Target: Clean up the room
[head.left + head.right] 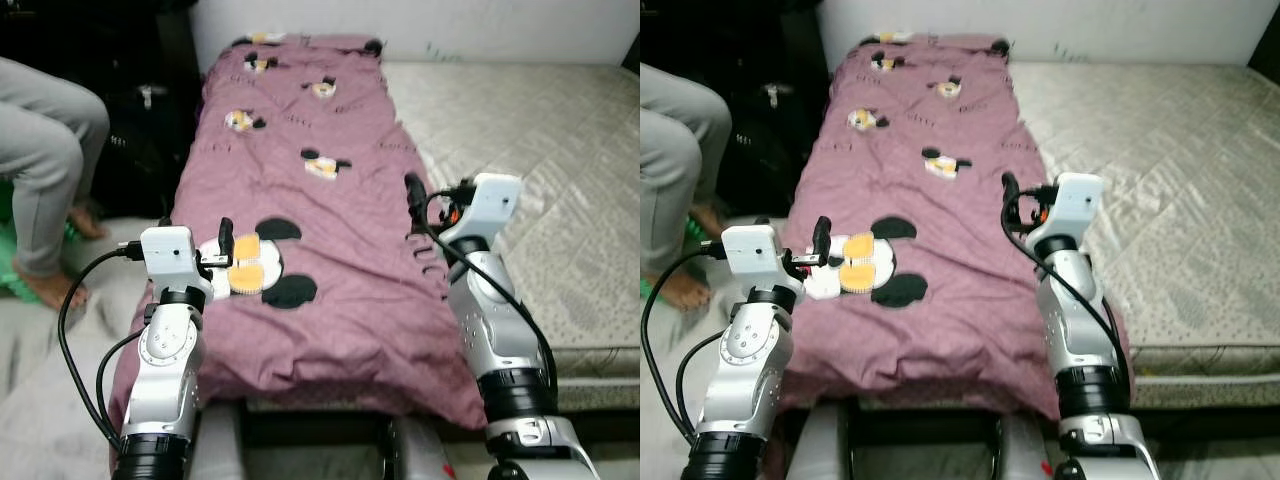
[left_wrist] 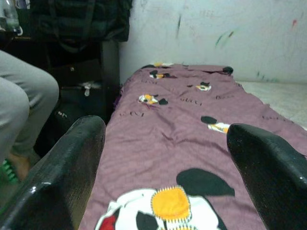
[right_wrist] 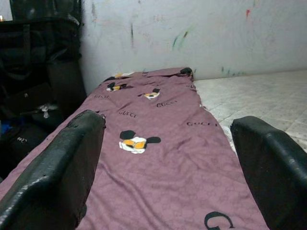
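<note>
Reading "GUCCI" between cartoon mouse prints, the maroon blanket [image 1: 330, 240] covers one side of the mattress [image 1: 540, 150]; left gripper [image 2: 165, 158] and right gripper [image 3: 168, 153] hover wide open, empty.

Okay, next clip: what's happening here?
The robot stands at the foot of a bed, both arms raised over a purple blanket with cartoon-mouse prints that lies lengthwise along one side of the bare mattress. The left gripper and right gripper are both open just above the blanket's near end, holding nothing. A person's leg in grey trousers shows to the robot's left, beside dark bags. The blanket is spread flat, not folded.
</note>
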You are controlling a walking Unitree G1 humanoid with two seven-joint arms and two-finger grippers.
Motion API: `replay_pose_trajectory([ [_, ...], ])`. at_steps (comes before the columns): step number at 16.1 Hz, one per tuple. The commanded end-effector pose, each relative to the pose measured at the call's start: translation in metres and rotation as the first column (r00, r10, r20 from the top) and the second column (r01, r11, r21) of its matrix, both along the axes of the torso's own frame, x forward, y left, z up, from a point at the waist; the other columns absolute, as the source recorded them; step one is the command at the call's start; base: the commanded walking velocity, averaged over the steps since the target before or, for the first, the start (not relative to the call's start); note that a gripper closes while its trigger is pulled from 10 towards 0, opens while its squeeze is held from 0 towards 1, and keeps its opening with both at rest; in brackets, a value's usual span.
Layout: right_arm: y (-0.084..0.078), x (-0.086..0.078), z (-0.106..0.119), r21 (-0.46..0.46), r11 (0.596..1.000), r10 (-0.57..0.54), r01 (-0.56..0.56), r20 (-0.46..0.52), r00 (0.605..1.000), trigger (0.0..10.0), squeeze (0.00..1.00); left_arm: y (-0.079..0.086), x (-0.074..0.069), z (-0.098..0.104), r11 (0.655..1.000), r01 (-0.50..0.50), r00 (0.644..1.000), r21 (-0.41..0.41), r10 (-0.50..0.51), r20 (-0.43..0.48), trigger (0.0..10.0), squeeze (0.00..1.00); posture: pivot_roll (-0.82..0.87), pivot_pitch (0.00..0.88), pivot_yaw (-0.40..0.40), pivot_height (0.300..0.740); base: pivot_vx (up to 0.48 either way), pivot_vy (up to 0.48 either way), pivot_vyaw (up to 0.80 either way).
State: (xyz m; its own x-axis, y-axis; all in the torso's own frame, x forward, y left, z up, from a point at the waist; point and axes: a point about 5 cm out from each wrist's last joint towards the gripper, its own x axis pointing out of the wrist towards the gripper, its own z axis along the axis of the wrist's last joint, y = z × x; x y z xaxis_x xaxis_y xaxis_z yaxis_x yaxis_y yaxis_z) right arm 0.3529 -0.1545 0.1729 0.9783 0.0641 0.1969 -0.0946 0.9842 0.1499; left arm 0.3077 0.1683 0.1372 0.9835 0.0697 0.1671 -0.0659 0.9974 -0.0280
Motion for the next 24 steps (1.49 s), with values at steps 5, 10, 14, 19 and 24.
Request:
replay_pose_trajectory([
  [5, 0.0014, 0.0042, 0.0067, -0.009, 1.000, 0.008, -0.007, 0.030, 1.000, 10.0, 0.00, -0.0023, 0.0069, 0.0041, 1.000, 0.014, 0.999, 0.002, -0.014, 0.031, 10.0, 0.00, -0.02, 0.000, -0.006, 0.669, 0.000, 0.000, 0.00],
  [10, -0.0030, 0.0050, 0.0062, -0.024, 1.000, -0.002, 0.003, 0.032, 1.000, 10.0, 0.00, -0.0017, 0.0083, 0.0027, 1.000, 0.009, 0.999, 0.000, -0.009, 0.031, 10.0, 0.00, -0.02, 0.000, -0.009, 0.739, 0.000, 0.000, 0.00],
  [14, -0.0026, 0.0055, 0.0061, -0.027, 1.000, -0.004, 0.004, 0.031, 1.000, 10.0, 0.00, 0.0002, 0.0083, 0.0010, 0.999, -0.037, 0.999, 0.027, 0.036, 0.025, 10.0, 0.00, -0.02, 0.000, -0.008, 0.740, 0.000, 0.000, 0.00],
  [19, -0.0041, 0.0045, 0.0024, -0.038, 0.999, -0.012, 0.013, 0.025, 1.000, 10.0, 0.00, -0.0013, 0.0102, -0.0008, 0.998, -0.059, 0.998, 0.018, 0.059, 0.014, 10.0, 0.00, -0.02, 0.000, -0.003, 0.740, 0.000, 0.000, 0.00],
  [24, -0.0021, 0.0052, -0.0006, -0.049, 0.998, -0.026, 0.026, 0.008, 1.000, 10.0, 0.00, -0.0028, 0.0111, -0.0005, 0.998, -0.052, 0.998, 0.027, 0.051, 0.024, 10.0, 0.00, -0.02, 0.000, -0.007, 0.740, 0.000, 0.000, 0.00],
])
